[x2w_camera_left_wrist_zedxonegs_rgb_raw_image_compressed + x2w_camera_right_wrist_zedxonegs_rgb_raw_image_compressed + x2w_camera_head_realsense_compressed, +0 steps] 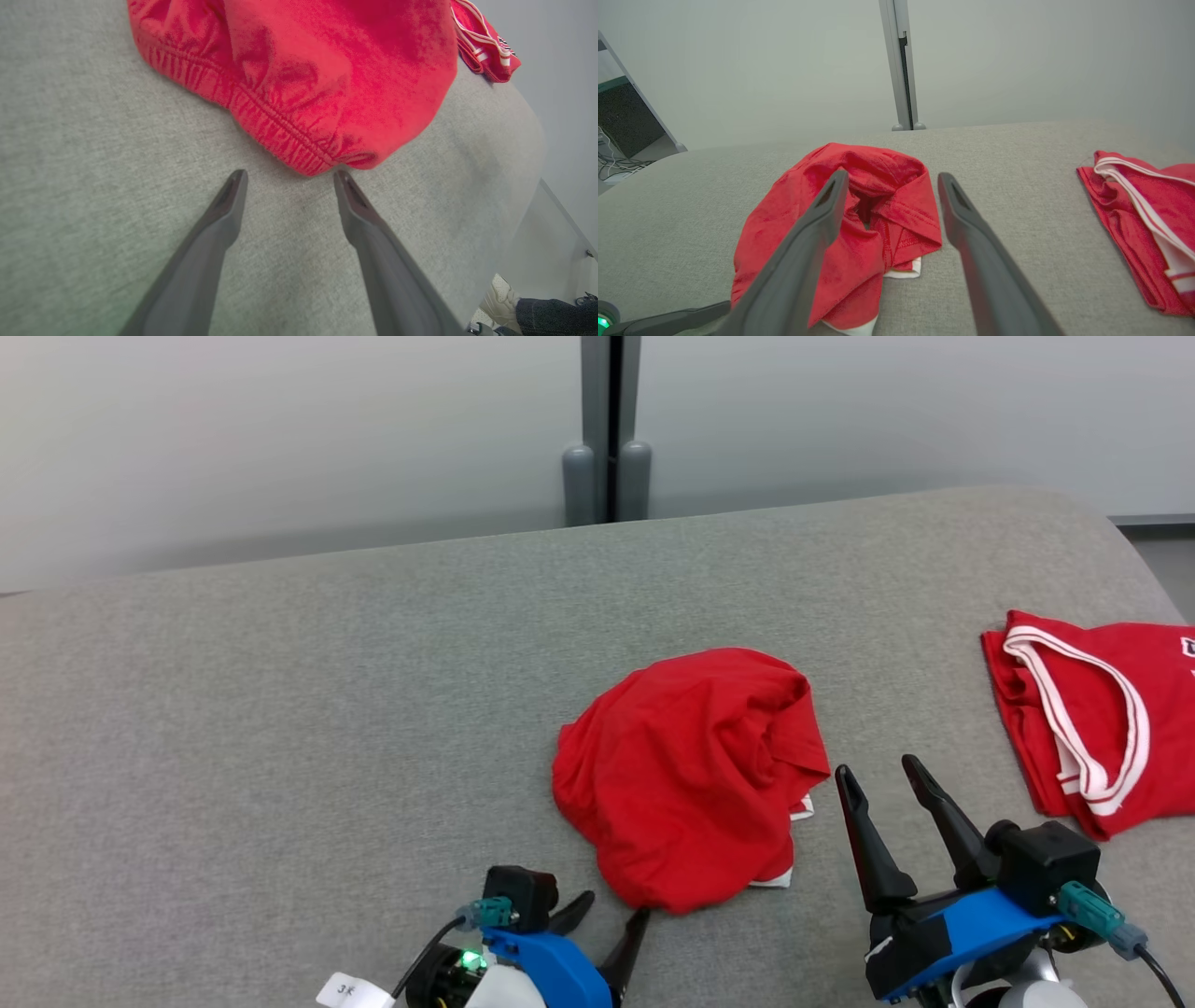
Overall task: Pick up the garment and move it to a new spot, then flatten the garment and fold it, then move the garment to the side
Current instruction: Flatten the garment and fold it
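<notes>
Head: crumpled red fabric garment [686, 779] sits mid grey upholstered surface [280, 728], long axis roughly near-far. Left wrist: left gripper [290, 173] wide open, empty, tips just short of the garment's gathered near hem. Right wrist: right gripper [893, 174] wide open, empty, just right of garment.

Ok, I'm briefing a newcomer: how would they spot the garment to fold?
Start at the grey table and go to its near middle. The crumpled red garment sits as a rounded heap, whereas the striped red garment at the right edge lies flat.
</notes>
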Tool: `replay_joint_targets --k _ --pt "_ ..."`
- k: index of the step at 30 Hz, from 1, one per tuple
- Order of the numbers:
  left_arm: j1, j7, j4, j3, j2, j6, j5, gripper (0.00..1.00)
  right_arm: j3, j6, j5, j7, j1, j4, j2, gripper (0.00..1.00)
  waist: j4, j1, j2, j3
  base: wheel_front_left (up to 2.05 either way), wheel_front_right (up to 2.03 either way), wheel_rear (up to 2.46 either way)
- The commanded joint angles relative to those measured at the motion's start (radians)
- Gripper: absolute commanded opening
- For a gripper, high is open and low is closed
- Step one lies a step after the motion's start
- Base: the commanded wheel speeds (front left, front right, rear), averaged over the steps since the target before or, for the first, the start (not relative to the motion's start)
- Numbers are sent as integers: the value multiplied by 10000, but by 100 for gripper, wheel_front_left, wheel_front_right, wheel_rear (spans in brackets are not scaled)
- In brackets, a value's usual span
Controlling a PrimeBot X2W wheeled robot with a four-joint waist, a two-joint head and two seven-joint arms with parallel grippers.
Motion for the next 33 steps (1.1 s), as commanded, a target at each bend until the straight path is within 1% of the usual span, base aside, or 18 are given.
replay_joint_targets --k 1,5,13,14,16,21,22,23,25,26,28,33 --pt "-214 -4 51 83 -5 117 -89 100 -3 5 2 -29 -129 2 2 100 -74 0 0 -12 0 0 0" --pt "-420 101 51 -127 -17 279 -744 100 27 5 20 -76 -210 10 -17 100 -315 0 0 75 0 0 0" --pt "-889 -423 -123 -691 -16 37 -1791 100 17 5 128 -173 -254 86 3 100 -493 0 0 197 0 0 0" --pt "-944 -510 -101 -774 -16 11 -1822 78 4 5 135 -191 -253 103 4 100 -492 0 0 200 0 0 0" --pt "-1061 -750 -97 -894 -15 -42 -1894 0 -23 5 153 -219 -269 121 8 100 -472 0 0 200 0 0 0" --pt "-1469 -1511 -341 -904 -21 -126 -2259 0 -55 5 176 -226 -305 184 13 100 -373 0 0 130 0 0 0" --pt "-1694 -1801 -492 -874 -18 -121 -2410 0 -64 5 174 -220 -275 196 15 100 -327 0 0 70 0 0 0" --pt "-1821 -1912 -568 -826 -13 -93 -2478 0 -58 5 175 -215 -259 204 15 100 -308 0 0 40 0 0 0" --pt "-2059 -2059 -627 -718 -14 94 -2525 0 -66 5 181 -216 -232 216 18 100 -270 0 0 -15 0 0 0" --pt "-2155 -2105 -611 -636 -2 234 -2498 0 -68 5 186 -223 -218 219 18 100 -249 0 0 -38 0 0 0" --pt "-2299 -2083 -536 -488 246 627 -2361 0 -87 5 207 -234 -190 205 21 100 -202 0 0 -69 0 0 0" --pt "-2102 -1895 -405 -138 1196 1671 -2165 0 -189 5 231 -254 -91 136 23 100 -18 0 0 -72 0 0 0"
